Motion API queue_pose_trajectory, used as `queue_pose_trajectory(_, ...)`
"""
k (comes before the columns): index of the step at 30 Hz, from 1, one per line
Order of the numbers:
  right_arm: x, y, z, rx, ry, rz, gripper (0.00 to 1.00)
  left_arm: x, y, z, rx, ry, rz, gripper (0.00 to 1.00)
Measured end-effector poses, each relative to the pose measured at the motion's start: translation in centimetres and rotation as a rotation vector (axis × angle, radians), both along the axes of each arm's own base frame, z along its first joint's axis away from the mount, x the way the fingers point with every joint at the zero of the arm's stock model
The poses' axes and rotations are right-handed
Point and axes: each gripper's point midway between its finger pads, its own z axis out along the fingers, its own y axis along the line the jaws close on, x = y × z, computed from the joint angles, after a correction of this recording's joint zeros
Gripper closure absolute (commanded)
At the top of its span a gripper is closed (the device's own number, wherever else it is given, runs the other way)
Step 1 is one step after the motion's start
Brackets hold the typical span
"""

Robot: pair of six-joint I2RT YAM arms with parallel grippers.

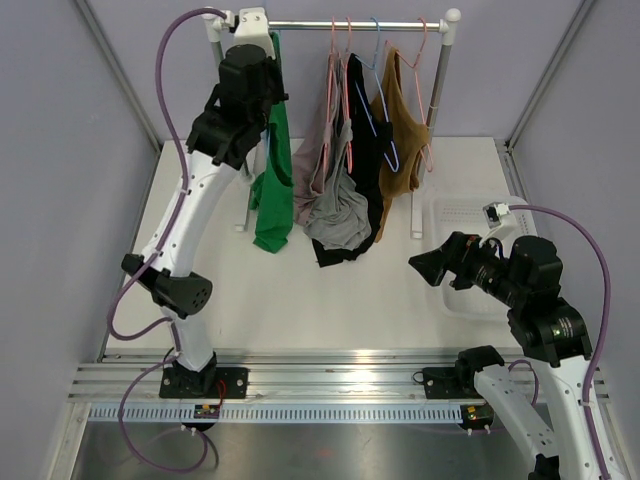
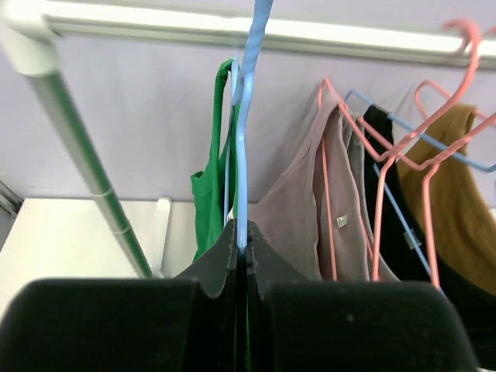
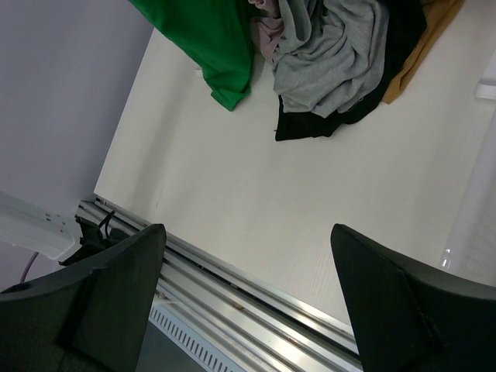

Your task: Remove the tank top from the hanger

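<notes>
Main risk: the left gripper pinches only the thin wire of the blue hanger, so a pull could let the wire slip or swivel between the fingers. The green tank top hangs on that hanger at the far left of the rail, its strap over the hanger's upper part in the left wrist view. If the hanger is tugged off sideways, the strap could snag and the top come along instead of sliding free. Nothing holds the fabric, because the right gripper is well apart from it. The mauve top on a pink hanger hangs just beside it, to the right, and could get dragged or tangled. A hard pull might also rock the rack. The blue hanger's hook runs out of frame, so I cannot tell how it sits on the rail. Pose: the left arm stretches up and far from its base, wrist high at the rail's left end, jaws closed tight on the blue wire, camera looking across the rail. The right arm is bent low at the near right over the table, near the white bin, jaws spread wide and holding nothing, aimed left toward the garment hems.
</notes>
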Motion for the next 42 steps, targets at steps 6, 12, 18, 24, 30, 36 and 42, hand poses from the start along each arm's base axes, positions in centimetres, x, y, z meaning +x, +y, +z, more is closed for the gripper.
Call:
queue_pose_trajectory(6, 0.2, 0.0, 0.1, 0.0, -0.002, 0.0, 0.05, -3.7, 1.9, 3.5, -0.025, -0.042, -0.014, 1.0)
queue_pose_trajectory(12, 0.5, 0.1, 0.6, -0.002, -0.008, 0.002, 0.04, -7.8, 2.7, 4.4, -0.034, -0.018, -0.086, 1.0)
queue_pose_trajectory(18, 0.7, 1.0, 2.6, 0.032, -0.063, 0.054, 0.03, -14.8, 3.8, 1.7, -0.067, 0.065, -0.209, 1.0)
queue_pose_trajectory(24, 2.4, 4.0, 5.5, 0.17, -0.092, 0.181, 0.03, -23.4, 5.8, -1.8, -0.149, 0.096, -0.319, 1.0)
queue_pose_trajectory(30, 5.0, 9.3, 5.1, 0.258, -0.012, 0.319, 0.0, -29.6, 6.7, -6.1, -0.226, 0.147, -0.415, 1.0)
queue_pose_trajectory(36, 3.3, 17.9, 1.5, 0.21, 0.072, 0.416, 0.04, -32.7, 4.7, -14.3, -0.273, 0.34, -0.547, 1.0)
queue_pose_trajectory(42, 3.9, 22.9, -1.1, 0.186, 0.071, 0.315, 0.11, -34.5, 3.4, -20.2, -0.345, 0.492, -0.596, 1.0)
